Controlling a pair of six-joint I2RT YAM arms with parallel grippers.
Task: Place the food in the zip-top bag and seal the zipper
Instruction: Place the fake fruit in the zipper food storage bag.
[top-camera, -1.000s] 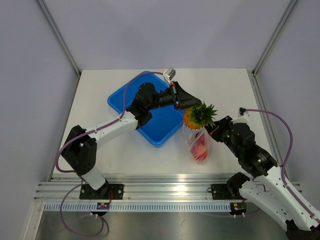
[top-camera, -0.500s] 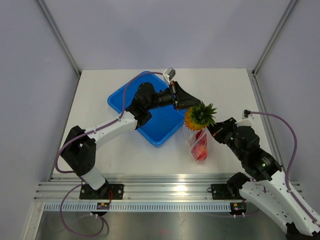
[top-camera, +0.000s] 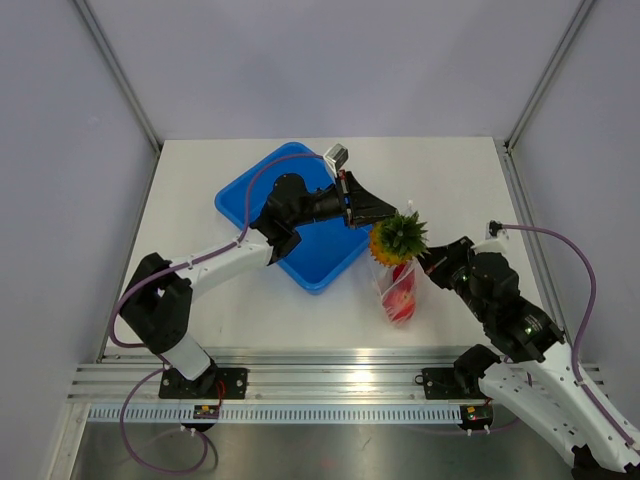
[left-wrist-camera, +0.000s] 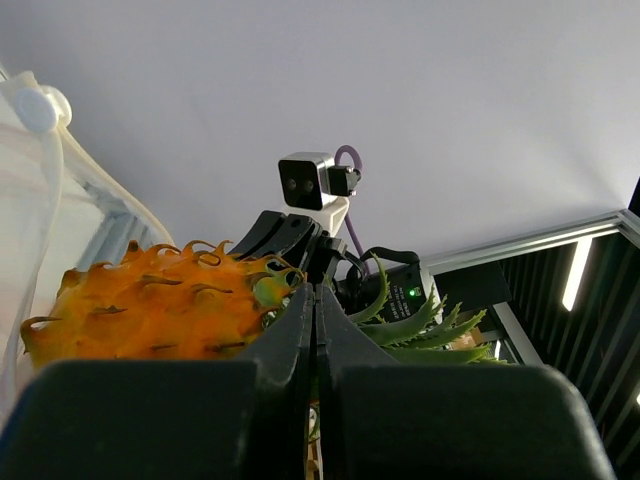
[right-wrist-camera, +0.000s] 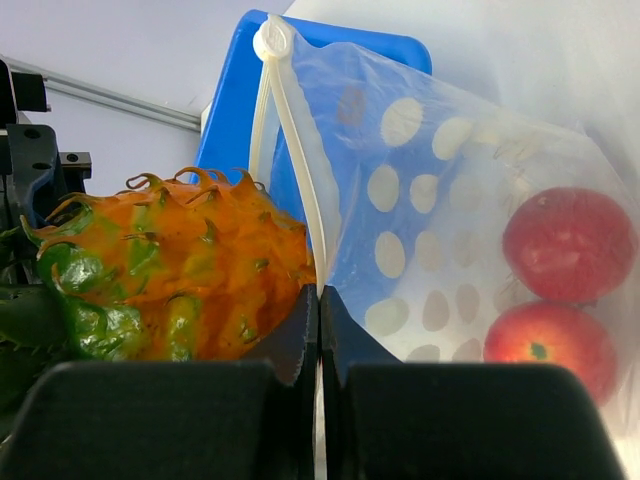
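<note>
Apparently the shut left hand (top-camera: 388, 217) pinches the pineapple (top-camera: 395, 238) right above the zip-top bag (top-camera: 396, 292).

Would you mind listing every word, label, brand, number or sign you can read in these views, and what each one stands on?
No text can be read in any view.
Small sticker on the left arm's base: too small to read.
Small sticker on the right arm's base: too small to read.
The zip-top bag carries only white dots; the toy pineapple and the blue tray show no lettering.
</note>
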